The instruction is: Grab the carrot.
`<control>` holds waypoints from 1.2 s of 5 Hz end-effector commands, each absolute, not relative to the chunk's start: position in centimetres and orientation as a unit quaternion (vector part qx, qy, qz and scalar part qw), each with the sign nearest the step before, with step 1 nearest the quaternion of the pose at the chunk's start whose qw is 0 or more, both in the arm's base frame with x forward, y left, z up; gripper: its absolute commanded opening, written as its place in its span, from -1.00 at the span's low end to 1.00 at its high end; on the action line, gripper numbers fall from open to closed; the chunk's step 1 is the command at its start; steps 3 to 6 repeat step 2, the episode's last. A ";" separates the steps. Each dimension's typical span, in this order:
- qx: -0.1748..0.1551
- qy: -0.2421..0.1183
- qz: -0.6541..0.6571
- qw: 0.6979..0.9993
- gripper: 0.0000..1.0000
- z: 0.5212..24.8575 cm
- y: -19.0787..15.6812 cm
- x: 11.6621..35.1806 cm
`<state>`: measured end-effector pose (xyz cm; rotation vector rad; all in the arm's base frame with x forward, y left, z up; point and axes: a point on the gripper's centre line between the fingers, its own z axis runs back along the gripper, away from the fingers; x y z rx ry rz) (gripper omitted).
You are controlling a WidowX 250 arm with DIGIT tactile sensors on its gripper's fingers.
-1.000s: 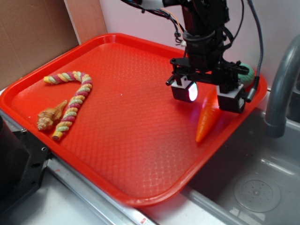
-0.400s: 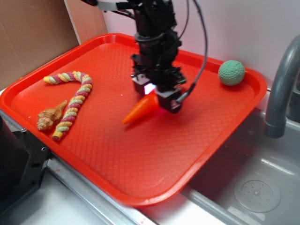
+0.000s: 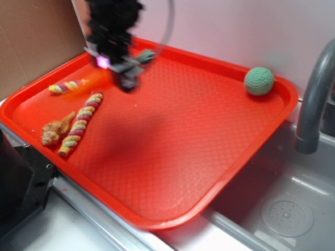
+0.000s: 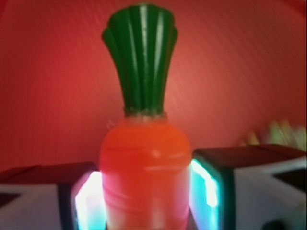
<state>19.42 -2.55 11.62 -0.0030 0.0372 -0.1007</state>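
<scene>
The carrot [image 4: 144,163] fills the wrist view, its smooth orange body squeezed between the two lit pads and its dark green stem [image 4: 142,62] pointing away over the red tray. My gripper [image 3: 118,70] is shut on it and hangs, motion-blurred, above the tray's far left part. In the exterior view the carrot shows as an orange smear [image 3: 93,79] left of the fingers, its green top to their right.
A twisted red-yellow rope [image 3: 81,123] lies just below the gripper, its bend partly hidden by it. A tan shell [image 3: 56,130] sits beside the rope. A green knitted ball [image 3: 258,81] rests at the tray's [image 3: 209,157] far right corner. Faucet [image 3: 314,94] and sink [image 3: 282,209] lie right; cardboard [image 3: 31,42] stands behind.
The gripper closed on the carrot at the tray's right edge, lifted it and carried it across to the far left, above the rope. The green ball is now uncovered.
</scene>
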 end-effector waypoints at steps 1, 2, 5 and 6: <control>0.044 -0.017 0.023 0.999 -1.00 20.6 -1.1 21.0; 0.058 -0.044 0.041 0.997 -1.00 20.9 -0.8 21.0; 0.058 -0.044 0.041 0.997 -1.00 20.9 -0.8 21.0; 0.058 -0.044 0.041 0.997 -1.00 20.9 -0.8 21.0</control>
